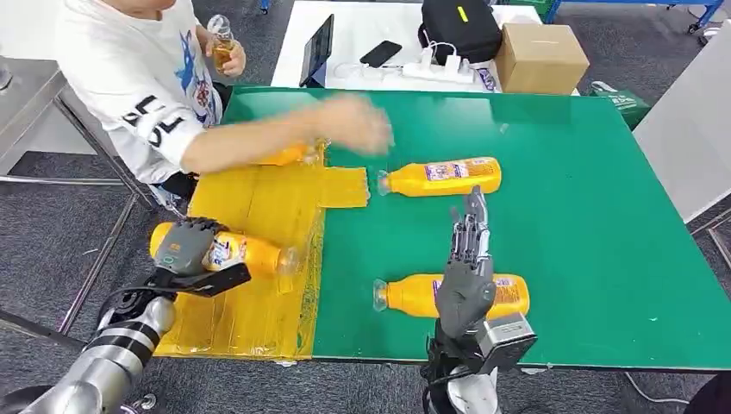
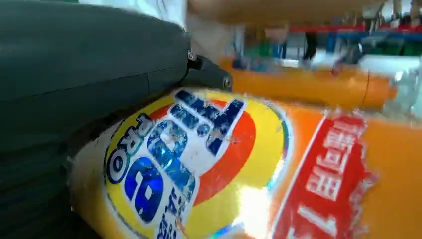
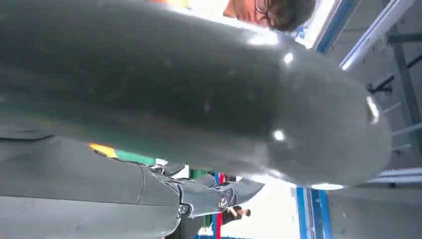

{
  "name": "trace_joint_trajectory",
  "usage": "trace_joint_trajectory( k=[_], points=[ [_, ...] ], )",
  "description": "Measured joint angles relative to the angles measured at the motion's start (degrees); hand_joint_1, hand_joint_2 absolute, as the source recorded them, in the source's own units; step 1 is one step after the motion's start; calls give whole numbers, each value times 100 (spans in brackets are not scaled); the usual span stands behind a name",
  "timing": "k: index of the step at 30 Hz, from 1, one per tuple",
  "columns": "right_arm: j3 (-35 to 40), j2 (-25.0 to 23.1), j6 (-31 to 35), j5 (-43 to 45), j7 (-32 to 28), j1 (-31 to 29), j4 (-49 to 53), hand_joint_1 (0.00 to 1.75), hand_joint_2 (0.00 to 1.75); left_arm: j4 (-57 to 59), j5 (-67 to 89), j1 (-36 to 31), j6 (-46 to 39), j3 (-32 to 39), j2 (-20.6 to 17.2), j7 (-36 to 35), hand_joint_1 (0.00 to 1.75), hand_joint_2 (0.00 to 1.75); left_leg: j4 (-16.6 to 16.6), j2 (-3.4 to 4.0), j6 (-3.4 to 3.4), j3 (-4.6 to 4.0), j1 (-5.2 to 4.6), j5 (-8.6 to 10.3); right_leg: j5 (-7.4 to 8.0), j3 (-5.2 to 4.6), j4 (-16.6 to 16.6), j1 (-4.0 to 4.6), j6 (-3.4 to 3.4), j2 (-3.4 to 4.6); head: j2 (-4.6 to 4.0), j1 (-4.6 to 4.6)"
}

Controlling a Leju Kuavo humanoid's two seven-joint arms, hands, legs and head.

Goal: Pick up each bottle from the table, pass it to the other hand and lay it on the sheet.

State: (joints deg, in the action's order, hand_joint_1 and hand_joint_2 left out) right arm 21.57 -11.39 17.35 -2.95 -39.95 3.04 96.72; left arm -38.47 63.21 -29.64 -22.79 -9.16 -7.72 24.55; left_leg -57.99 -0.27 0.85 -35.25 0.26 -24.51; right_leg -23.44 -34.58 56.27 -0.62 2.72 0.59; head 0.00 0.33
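Note:
My left hand [image 1: 188, 248] grips an orange bottle [image 1: 246, 254] lying sideways over the yellow sheet [image 1: 250, 203]; up close its colourful label [image 2: 199, 164] is pressed against the hand [image 2: 74, 74]. My right hand [image 1: 465, 267] stands over the green table with fingers straight and apart, holding nothing, above a second orange bottle [image 1: 412, 295] near the front edge. A third bottle [image 1: 441, 176] lies further back on the green. A person's blurred hand [image 1: 353, 122] reaches over a fourth bottle [image 1: 289, 155] at the sheet's far end. The right hand's grey cover [image 3: 189, 89] is seen close up.
The person sits at the table's far left and holds a small bottle [image 1: 221, 41] in the other hand. Behind the green table [image 1: 595, 216] stands a white table with a cardboard box [image 1: 540, 57], a black bag [image 1: 459, 28], a phone and a tablet.

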Motion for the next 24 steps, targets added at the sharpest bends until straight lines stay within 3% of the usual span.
trace_joint_trajectory(
  k=[17,18,19,24],
  points=[
    [-15,-7,-199,87,118,-58,-247,0,0,607,-9,-370,380,-28,-15,18,175,175,1,-9,-11,11,0,8,0,14,3,0,-2,-3,0,0],
    [-15,-9,-218,96,140,-76,-282,0,0,642,-80,-394,477,-28,-13,61,72,175,1,-9,-11,11,0,8,0,14,4,0,-2,-3,0,0],
    [-15,-9,-251,96,160,-97,-324,0,0,671,-138,-423,584,-26,-13,94,0,175,1,-9,-11,13,0,8,0,16,4,0,-2,-3,0,0],
    [-15,-24,-413,101,284,-188,-581,0,0,765,-382,-513,1110,-26,-19,271,0,175,2,-11,-11,26,0,8,0,34,4,-1,-2,-3,0,0]
  ],
)
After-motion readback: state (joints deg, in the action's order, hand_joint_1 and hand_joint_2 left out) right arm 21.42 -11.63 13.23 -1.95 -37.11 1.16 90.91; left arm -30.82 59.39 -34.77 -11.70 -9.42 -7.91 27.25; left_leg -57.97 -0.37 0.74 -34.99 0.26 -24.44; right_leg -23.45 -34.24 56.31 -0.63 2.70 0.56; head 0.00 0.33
